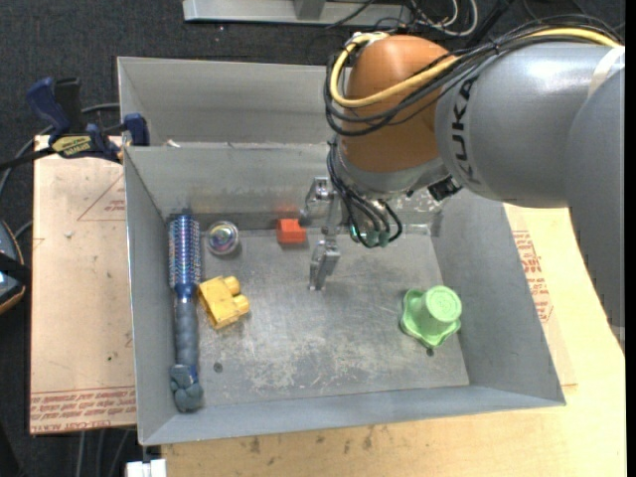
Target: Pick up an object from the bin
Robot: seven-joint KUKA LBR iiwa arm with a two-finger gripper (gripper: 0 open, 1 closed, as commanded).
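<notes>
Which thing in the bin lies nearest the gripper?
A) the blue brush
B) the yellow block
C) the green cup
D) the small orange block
D: the small orange block sits just up and left of the gripper, while the other three lie clearly farther off.

Lit evenly from overhead, moderately bright. Pale glare on orange cover (397, 97) near 12 o'clock and along grey arm (542, 117) toward 2. Dull sheen over bin (328, 351) floor. Short soft shadow beneath green cup (430, 314) at 4 o'clock. Dim beyond back wall.
</notes>
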